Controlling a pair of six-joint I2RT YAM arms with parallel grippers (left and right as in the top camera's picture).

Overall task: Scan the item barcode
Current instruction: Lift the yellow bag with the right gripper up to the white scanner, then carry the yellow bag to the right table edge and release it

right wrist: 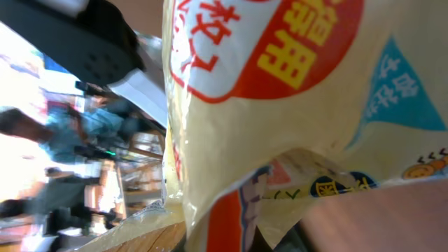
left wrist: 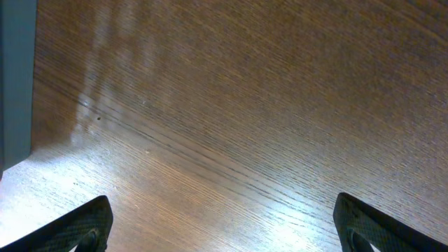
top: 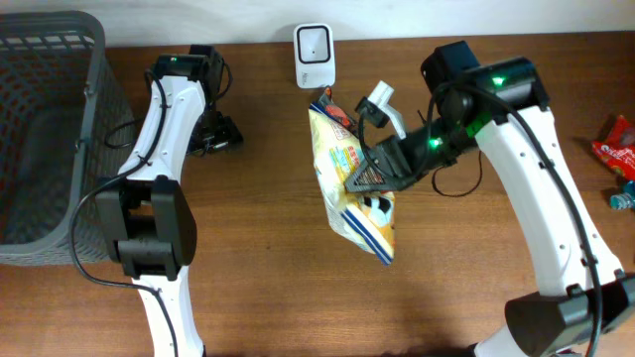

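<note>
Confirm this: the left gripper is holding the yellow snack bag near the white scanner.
Wrong arm: the right gripper is holding the yellow snack bag near the white scanner. The overhead view shows it.

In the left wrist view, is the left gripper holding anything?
No: the left gripper is open, and only the wooden table shows between its spread jaws.

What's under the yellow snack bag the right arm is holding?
Around the snack bag, clamped in the right gripper, only wooden tabletop shows. The patch directly beneath is covered by the bag, so unseen.
</note>
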